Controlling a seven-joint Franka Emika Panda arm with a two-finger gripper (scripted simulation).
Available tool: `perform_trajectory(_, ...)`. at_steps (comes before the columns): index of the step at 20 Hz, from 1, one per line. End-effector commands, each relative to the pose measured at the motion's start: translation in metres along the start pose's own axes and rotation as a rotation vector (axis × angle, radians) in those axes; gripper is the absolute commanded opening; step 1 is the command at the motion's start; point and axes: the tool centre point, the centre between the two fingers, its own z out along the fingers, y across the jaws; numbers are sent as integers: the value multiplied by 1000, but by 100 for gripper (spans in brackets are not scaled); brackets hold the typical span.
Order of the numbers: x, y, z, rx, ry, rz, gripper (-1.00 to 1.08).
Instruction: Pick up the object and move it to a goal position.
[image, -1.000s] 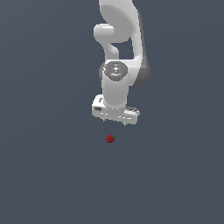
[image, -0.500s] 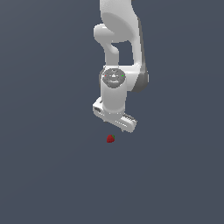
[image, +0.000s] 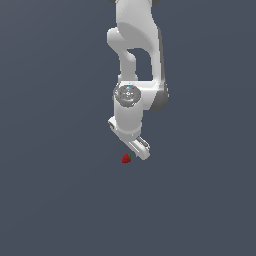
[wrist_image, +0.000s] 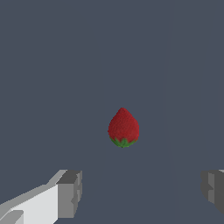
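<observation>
Change: the claw (wrist_image: 140, 192) has dropped and turned, closing on the strawberry (image: 126, 158).
Claw: wide open, empty.
Meaning: grasp not yet made.

No legible text, labels, brands, numbers or signs appear in either view. The arm (image: 134, 75), the strawberry (wrist_image: 124, 127) and the desk (image: 55, 200) carry no readable markings.
</observation>
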Motion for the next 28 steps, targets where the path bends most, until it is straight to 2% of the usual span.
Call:
perform_trajectory(1, 2, -1, 4, 2, 2, 77, 100)
perform_trajectory(16, 15, -3, 27, 17, 21, 501, 100)
perform_trajectory(22, 18, -4, 32, 22, 28, 600, 100)
perform_trajectory(28, 20, -4, 34, 25, 31, 645, 100)
